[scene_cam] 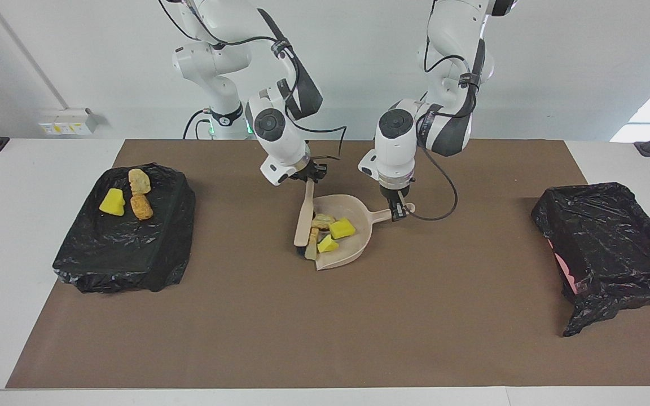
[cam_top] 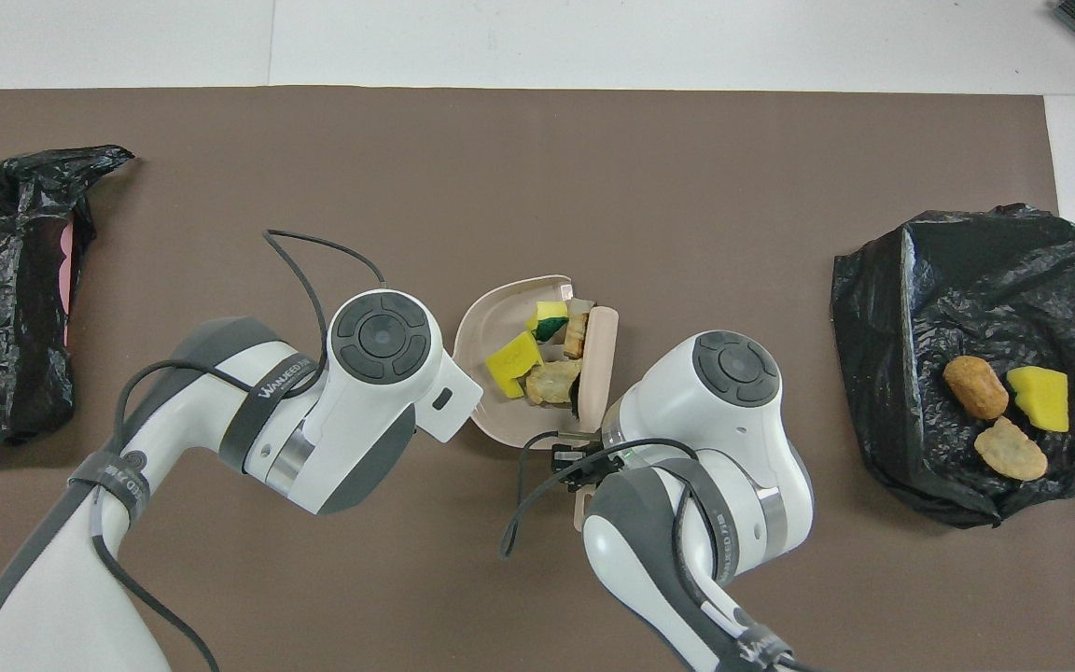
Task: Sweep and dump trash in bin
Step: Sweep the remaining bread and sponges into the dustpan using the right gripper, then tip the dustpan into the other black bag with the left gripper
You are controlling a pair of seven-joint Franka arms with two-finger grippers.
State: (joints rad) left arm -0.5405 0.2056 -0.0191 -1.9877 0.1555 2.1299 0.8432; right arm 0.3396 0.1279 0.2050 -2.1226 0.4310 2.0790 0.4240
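Observation:
A beige dustpan (scene_cam: 351,205) lies on the brown mat between the arms; it also shows in the overhead view (cam_top: 481,322). In it lie trash pieces: yellow wedges (scene_cam: 342,228) (cam_top: 512,356) and tan lumps (scene_cam: 323,220) (cam_top: 551,381). My left gripper (scene_cam: 398,211) is shut on the dustpan's handle. My right gripper (scene_cam: 310,175) is shut on the handle of a beige brush (scene_cam: 304,214) (cam_top: 599,359), whose head stands at the pan's open mouth against the trash. The arms' wrists hide my left gripper and part of my right one in the overhead view.
A bin lined with a black bag (scene_cam: 127,248) (cam_top: 957,280) stands at the right arm's end, with a yellow wedge (scene_cam: 112,203) and two brown lumps (scene_cam: 141,207) on it. A second black-bagged bin (scene_cam: 607,248) (cam_top: 6,289) stands at the left arm's end.

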